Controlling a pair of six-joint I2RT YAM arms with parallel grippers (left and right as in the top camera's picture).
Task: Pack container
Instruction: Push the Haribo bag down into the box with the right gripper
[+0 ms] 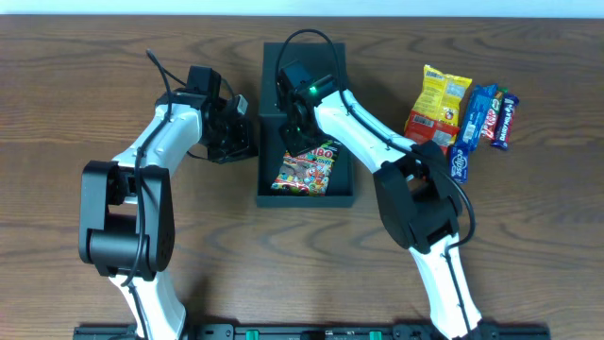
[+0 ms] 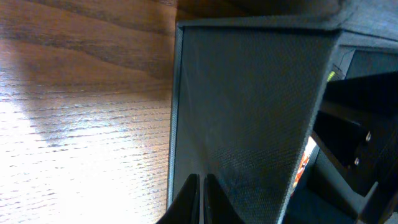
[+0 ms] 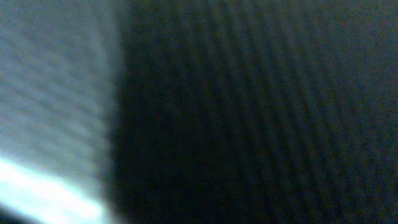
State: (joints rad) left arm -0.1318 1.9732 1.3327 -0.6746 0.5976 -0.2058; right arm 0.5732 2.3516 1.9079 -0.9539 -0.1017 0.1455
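1. Now the container (image 1: 344, 194) sits at frame centre, a packet (image 1: 307, 172) inside.
2. Our left gripper (image 2: 200, 186), fingers closed together, meets its left side, likely steadying it.
3. Our right gripper (image 1: 299, 130), also closed, hangs inside it.

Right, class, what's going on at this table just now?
Two robot arms are packing a dark teal container. The left gripper, shut, sits at its left wall. The right gripper, also shut, reaches inside, above a colourful snack packet already lying in it. More snacks wait on the table to the right.
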